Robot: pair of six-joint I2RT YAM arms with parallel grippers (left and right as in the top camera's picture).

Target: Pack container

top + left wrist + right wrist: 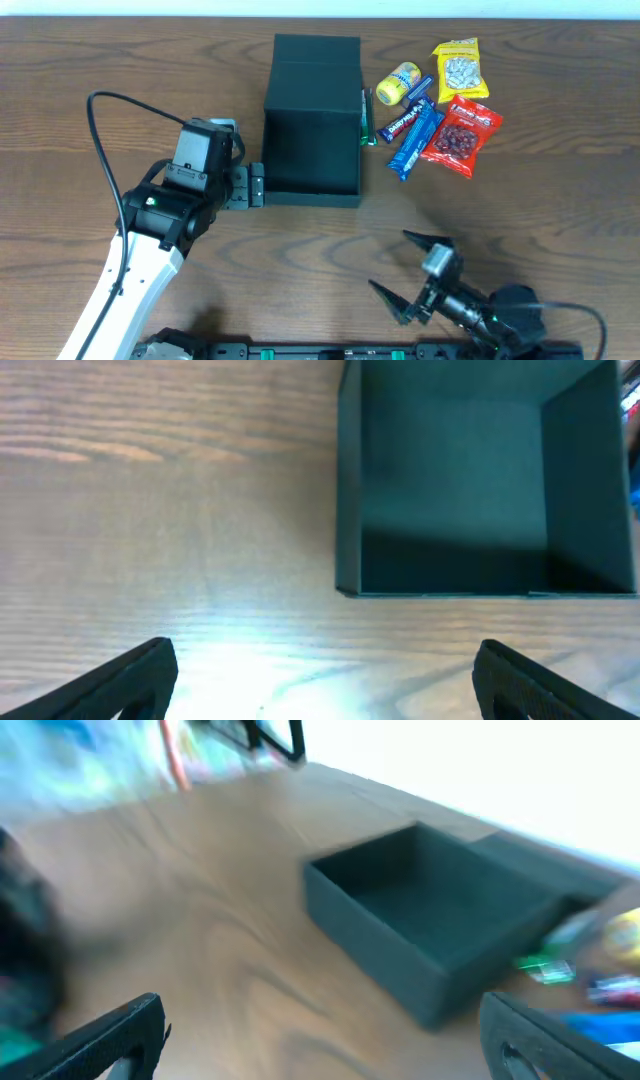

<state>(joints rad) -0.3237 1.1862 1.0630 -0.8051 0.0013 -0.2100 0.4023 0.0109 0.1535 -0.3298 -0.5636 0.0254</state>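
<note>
The container is a dark teal-black box, open and empty, with its lid flap lying flat at the far end. It also shows in the left wrist view and, blurred, in the right wrist view. Snack packets lie just right of it: a yellow round packet, a yellow nut bag, a red bag and blue bars. My left gripper is open and empty beside the box's near left corner. My right gripper is open and empty, near the table's front edge.
The wooden table stretches around the box. A black cable loops over the left arm. A dark rail runs along the front edge. A small green item lies against the box's right wall.
</note>
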